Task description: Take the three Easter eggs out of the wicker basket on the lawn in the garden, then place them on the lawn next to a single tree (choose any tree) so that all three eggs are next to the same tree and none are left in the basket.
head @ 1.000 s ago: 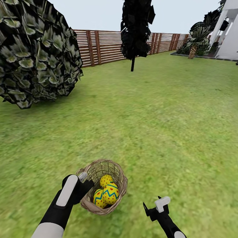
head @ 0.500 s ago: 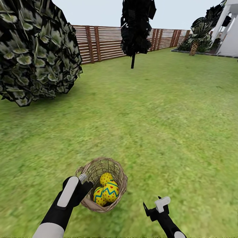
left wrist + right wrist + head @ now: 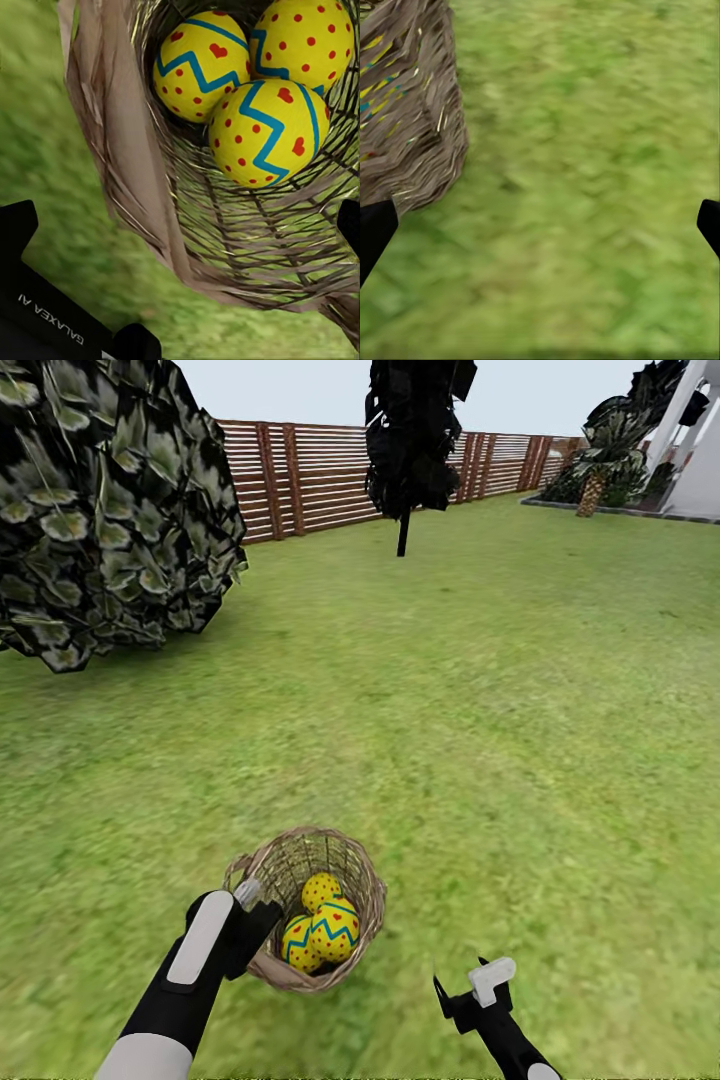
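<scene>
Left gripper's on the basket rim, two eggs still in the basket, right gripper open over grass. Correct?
One slip: the wicker basket holds three Easter eggs, not two; the left wrist view shows all three. The rest stands: the left gripper is at the basket's rim and the right gripper is open over the lawn.

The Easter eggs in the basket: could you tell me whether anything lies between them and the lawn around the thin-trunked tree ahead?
Nothing visible does: open lawn runs from the wicker basket to that tree.
</scene>
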Available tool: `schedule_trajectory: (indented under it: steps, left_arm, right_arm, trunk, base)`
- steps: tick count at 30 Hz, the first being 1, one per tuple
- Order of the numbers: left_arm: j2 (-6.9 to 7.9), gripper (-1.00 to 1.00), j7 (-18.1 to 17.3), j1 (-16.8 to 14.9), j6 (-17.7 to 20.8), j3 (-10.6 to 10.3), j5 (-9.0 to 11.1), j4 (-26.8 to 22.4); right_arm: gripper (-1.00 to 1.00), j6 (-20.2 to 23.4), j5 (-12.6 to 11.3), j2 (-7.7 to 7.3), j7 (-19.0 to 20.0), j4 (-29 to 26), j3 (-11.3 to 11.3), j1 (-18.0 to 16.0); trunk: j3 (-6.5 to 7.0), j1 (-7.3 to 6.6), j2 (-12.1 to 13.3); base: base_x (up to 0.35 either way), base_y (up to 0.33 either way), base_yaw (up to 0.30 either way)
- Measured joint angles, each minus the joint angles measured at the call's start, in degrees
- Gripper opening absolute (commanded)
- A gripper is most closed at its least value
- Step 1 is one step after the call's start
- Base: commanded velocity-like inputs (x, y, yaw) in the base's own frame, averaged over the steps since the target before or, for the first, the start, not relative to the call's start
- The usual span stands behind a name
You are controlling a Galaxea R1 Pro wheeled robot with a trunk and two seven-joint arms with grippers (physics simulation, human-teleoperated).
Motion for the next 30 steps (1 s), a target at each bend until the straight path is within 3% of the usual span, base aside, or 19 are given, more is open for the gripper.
schedule_trajectory:
  steps: [3, 13, 30]
  left_arm:
    - [-0.01, 1.0, 1.7, 0.0, -3.2, 0.0, 0.1, -0.4]
    - [-0.11, 1.0, 3.8, 0.0, -7.6, -0.1, 0.2, -1.3]
    - [0.14, 1.0, 3.9, 0.0, -8.1, -0.2, 0.0, -1.0]
  right_arm:
    - [1.0, 0.0, 0.0, 0.0, 0.0, 0.0, 0.0, 0.0]
    - [1.0, 0.0, 0.0, 0.0, 0.0, 0.1, 0.0, 0.0]
    - [1.0, -0.3, 0.1, -0.04, 0.9, -0.9, 0.3, 0.0]
  trunk:
    - [-0.81, 0.66, -1.2]
    - [-3.51, 2.86, -5.2]
    - [-7.71, 6.59, -12.0]
  base:
    - [0.0, 0.0, 0.0]
    - [0.0, 0.0, 0.0]
    - [0.0, 0.0, 0.0]
